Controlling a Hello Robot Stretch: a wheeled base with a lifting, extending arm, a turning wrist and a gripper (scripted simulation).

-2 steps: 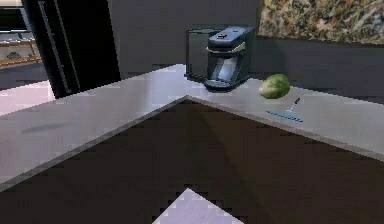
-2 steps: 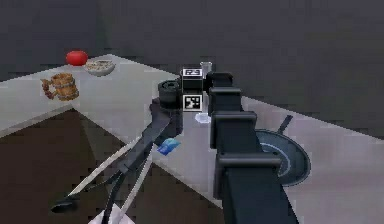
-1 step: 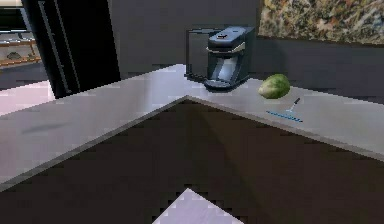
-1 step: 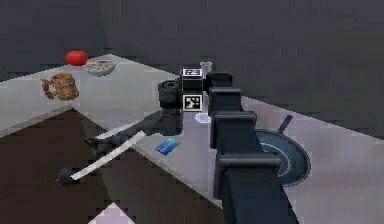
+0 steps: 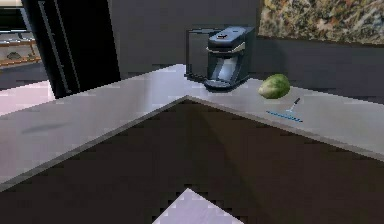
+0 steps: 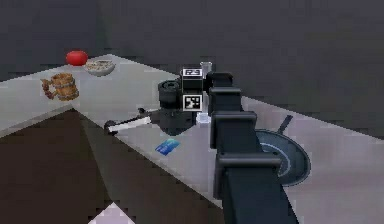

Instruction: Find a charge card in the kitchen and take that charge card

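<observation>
One small blue card [image 6: 168, 147] lay flat near the counter's [image 6: 120, 92] front edge, just beside my arm [image 6: 240, 150]. My gripper [image 6: 118, 124] showed at that same edge, near the card; I could not tell whether it held anything. Toward the counter's far corner stood a wooden mug [image 6: 60, 87], a bowl [image 6: 99, 67] and a red fruit [image 6: 75, 58]. Ahead, on an L-shaped counter [image 5: 100, 110], a coffee machine [image 5: 225, 55] stood at the back edge, a green fruit [image 5: 273, 86] near it, a thin pale-blue strip [image 5: 284, 116] by the front edge.
</observation>
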